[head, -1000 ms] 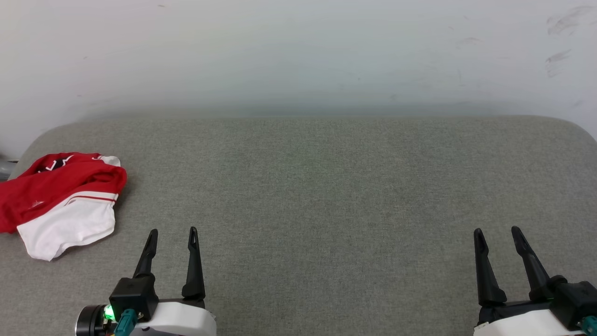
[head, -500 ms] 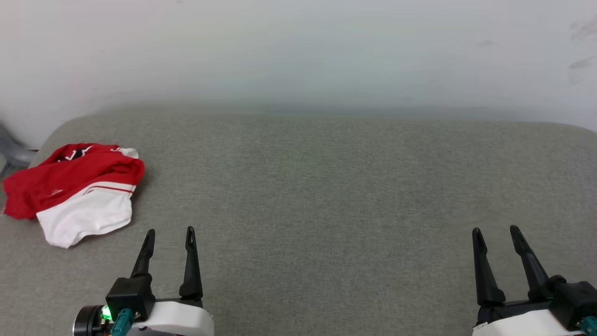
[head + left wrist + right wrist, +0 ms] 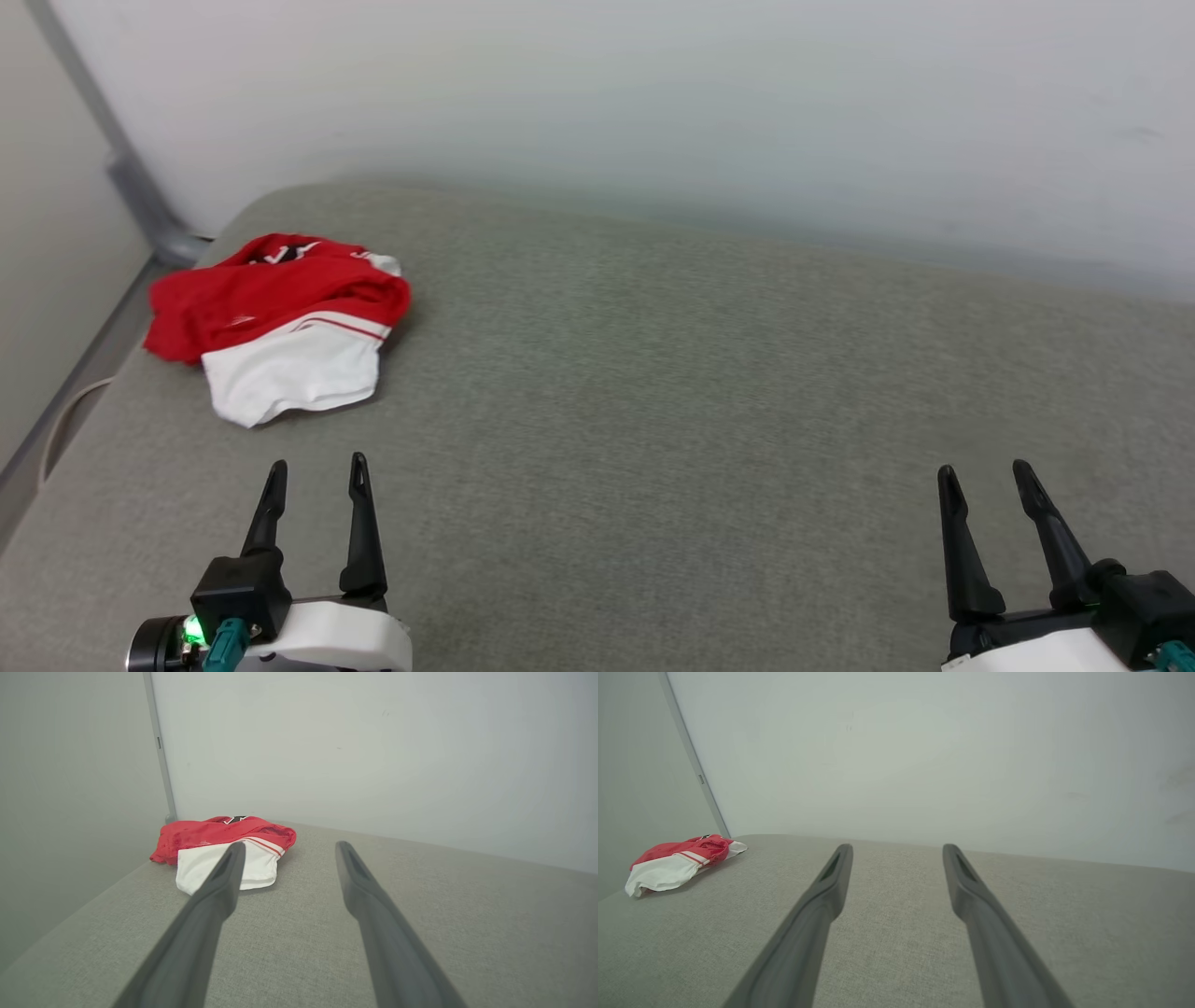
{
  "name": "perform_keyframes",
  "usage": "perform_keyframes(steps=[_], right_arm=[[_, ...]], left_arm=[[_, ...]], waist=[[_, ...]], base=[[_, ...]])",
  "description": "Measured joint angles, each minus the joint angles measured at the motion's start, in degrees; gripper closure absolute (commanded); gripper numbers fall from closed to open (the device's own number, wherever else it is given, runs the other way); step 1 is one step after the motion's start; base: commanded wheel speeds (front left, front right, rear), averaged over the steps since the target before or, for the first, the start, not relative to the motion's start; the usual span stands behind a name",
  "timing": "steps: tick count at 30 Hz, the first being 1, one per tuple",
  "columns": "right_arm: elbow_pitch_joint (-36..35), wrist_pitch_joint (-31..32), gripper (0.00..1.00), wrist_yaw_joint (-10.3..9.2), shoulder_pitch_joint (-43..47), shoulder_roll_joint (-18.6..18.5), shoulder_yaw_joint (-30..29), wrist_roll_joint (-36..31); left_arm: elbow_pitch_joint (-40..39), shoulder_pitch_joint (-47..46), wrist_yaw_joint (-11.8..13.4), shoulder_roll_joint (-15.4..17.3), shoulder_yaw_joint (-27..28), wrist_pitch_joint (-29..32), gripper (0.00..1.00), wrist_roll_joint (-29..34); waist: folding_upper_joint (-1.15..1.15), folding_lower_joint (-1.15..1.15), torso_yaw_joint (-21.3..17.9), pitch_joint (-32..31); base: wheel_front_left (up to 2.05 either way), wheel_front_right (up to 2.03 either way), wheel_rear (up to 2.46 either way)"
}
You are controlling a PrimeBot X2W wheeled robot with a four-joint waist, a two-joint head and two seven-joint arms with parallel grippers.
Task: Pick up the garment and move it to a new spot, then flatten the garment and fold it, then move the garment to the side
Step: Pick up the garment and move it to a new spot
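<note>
Jersey (image 3: pixel 280 322) lies crumpled in the far left corner of the grey fabric surface (image 3: pixel 653 420), red on top, white sleeve spilling toward the robot. Left hand (image 3: pixel 317 461) hovers near it, fingers spread, empty. Right hand (image 3: pixel 984 467) sits well apart, spread and empty too. Left wrist view catches the striped trim close; from the right wrist it's a small heap far off.

The left gripper (image 3: pixel 317 464) sits at seven o'clock in the head view. Its two dark fingers are spread apart and point toward twelve. The right gripper (image 3: pixel 984 469) sits at five o'clock, fingers likewise parted and leaning slightly toward eleven.
</note>
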Motion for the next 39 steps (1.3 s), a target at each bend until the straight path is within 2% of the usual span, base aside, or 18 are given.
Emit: perform_keyframes(steps=[12,21,27,33,39], right_arm=[[0.1,0.0,0.0,0.0,0.2,0.0,0.8,0.2],[0.2,0.0,0.0,0.0,0.3,0.0,1.4,0.2],[0.2,0.0,0.0,0.0,0.3,0.0,1.9,0.2],[0.1,0.0,0.0,0.0,0.3,0.0,2.2,0.1],[-0.3,0.0,0.0,0.0,0.0,0.0,2.4,-0.7]], left_arm=[[0.1,0.3,-0.2,0.0,1.7,0.0,0.0,-0.1],[0.2,0.7,-0.3,0.0,2.3,0.0,0.0,-0.5],[0.2,1.0,-0.3,0.0,2.5,0.0,0.0,-1.3],[0.1,1.0,-0.1,0.0,3.7,0.0,0.0,-2.0],[0.1,-2.7,-3.3,0.2,6.3,0.0,0.0,-0.9]], waist=[[0.0,0.0,9.2,-0.2],[0.0,0.0,13.9,-0.3],[0.0,0.0,15.1,-0.3],[0.0,0.0,14.7,0.0],[0.0,0.0,13.5,1.6]], base=[[0.0,0.0,0.0],[0.0,0.0,0.0],[0.0,0.0,0.0],[0.0,0.0,0.0],[0.0,0.0,0.0]])
